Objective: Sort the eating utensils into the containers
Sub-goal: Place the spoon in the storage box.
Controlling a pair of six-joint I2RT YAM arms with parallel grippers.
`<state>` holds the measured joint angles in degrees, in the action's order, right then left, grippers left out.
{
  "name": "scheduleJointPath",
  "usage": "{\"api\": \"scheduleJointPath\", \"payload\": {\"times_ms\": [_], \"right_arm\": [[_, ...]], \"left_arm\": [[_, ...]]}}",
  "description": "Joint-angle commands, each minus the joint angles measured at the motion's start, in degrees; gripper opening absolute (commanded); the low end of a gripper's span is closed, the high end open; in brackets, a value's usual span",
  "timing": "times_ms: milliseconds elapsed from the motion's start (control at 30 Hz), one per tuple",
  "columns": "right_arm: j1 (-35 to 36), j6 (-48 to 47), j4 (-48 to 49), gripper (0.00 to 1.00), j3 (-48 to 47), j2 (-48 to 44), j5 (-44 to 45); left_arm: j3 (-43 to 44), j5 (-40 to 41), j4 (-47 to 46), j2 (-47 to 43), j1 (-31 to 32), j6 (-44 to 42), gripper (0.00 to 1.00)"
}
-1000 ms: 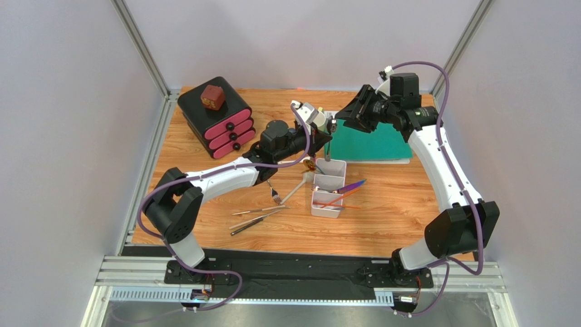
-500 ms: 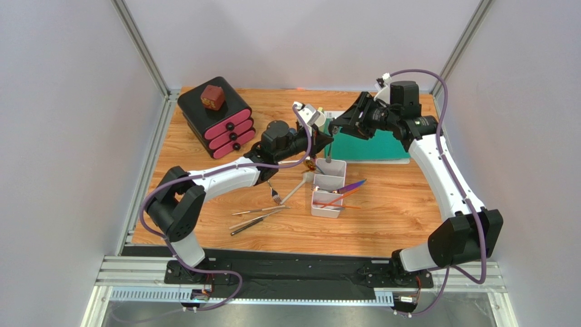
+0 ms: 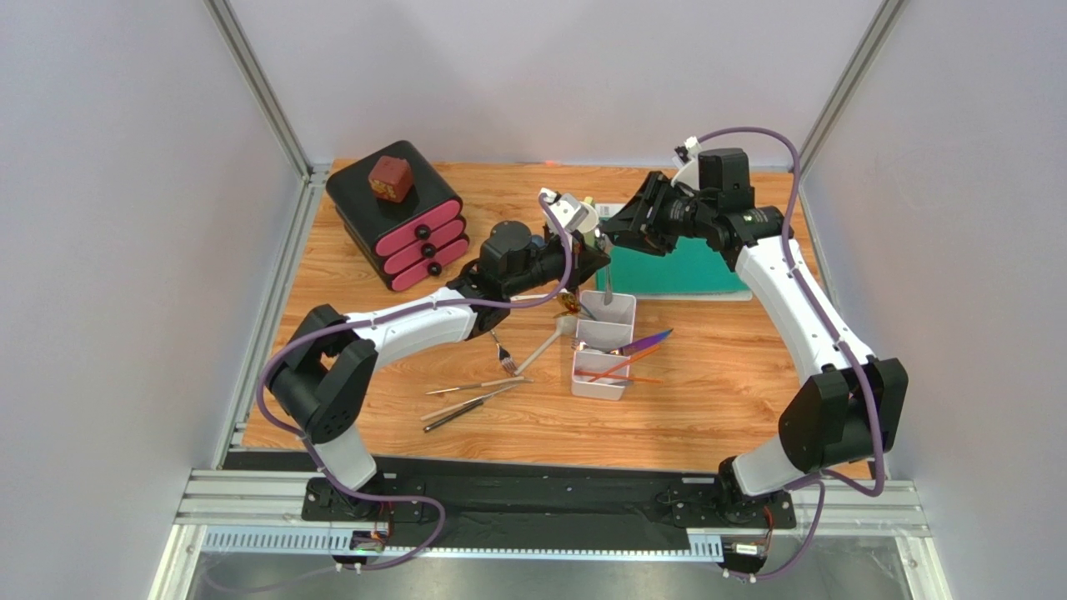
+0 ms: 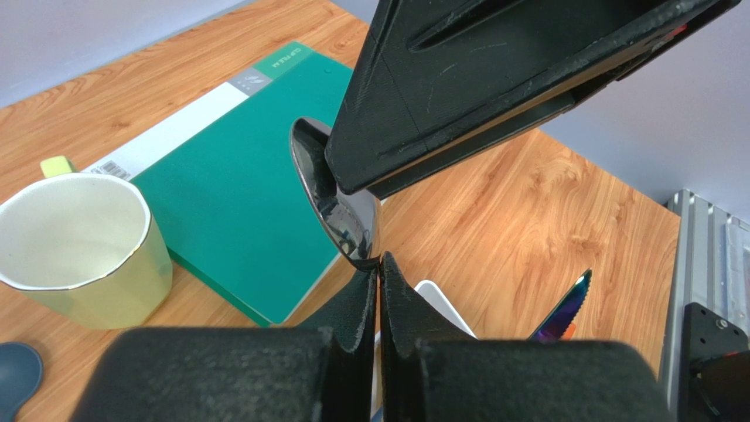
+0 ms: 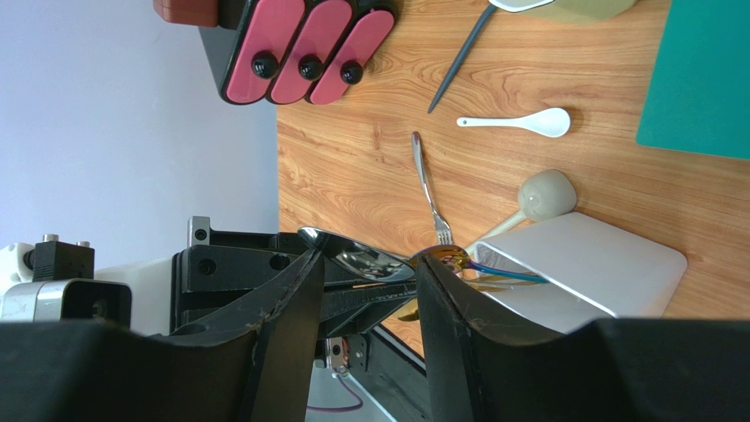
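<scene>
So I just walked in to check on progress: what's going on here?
The left gripper is shut on a silver spoon just below its bowl, holding it above the white tray. The right gripper, open, straddles the bowl, which looks like a handover. Other utensils lie loose on the table.

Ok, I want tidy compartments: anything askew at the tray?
Yes: the purple knife sits slanted in the white tray, its blade jutting out past the right wall instead of resting inside a compartment.
</scene>
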<state>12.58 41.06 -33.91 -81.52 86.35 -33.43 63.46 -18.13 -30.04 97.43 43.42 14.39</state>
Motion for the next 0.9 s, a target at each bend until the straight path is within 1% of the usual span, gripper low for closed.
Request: {"api": "scheduleJointPath", "payload": {"times_ms": [0, 100, 200, 533, 767, 800, 867], "right_arm": [[0.3, -3.0, -0.3, 0.47, -3.7, 0.1, 1.3], [0.3, -4.1, -0.8, 0.47, -3.9, 0.1, 1.7], [0.4, -5.2, -0.9, 0.50, -4.3, 0.3, 2.0], [0.3, -10.1, -2.0, 0.51, -6.2, 3.2, 1.0], [0.3, -12.2, -2.0, 0.48, -5.0, 3.2, -0.9], [0.3, -12.7, -2.0, 0.46, -4.8, 3.2, -1.2], [0.3, -13.1, -1.9, 0.45, -4.4, 3.0, -1.4]], "left_arm": [[1.0, -3.1, -1.6, -0.8, 0.5, -2.0, 0.00], [1.0, -3.3, -1.2, -0.8, 0.5, -2.3, 0.00], [1.1, -3.5, -0.8, -0.9, 0.5, -2.2, 0.00], [1.1, -5.3, 0.0, -1.2, 0.5, -2.0, 0.00], [1.2, -5.8, 0.5, -1.3, 0.5, -2.3, 0.00], [1.3, -5.8, 0.6, -1.3, 0.5, -2.2, 0.00], [1.7, -6.1, 0.9, -1.2, 0.5, -2.1, 0.00]]}}
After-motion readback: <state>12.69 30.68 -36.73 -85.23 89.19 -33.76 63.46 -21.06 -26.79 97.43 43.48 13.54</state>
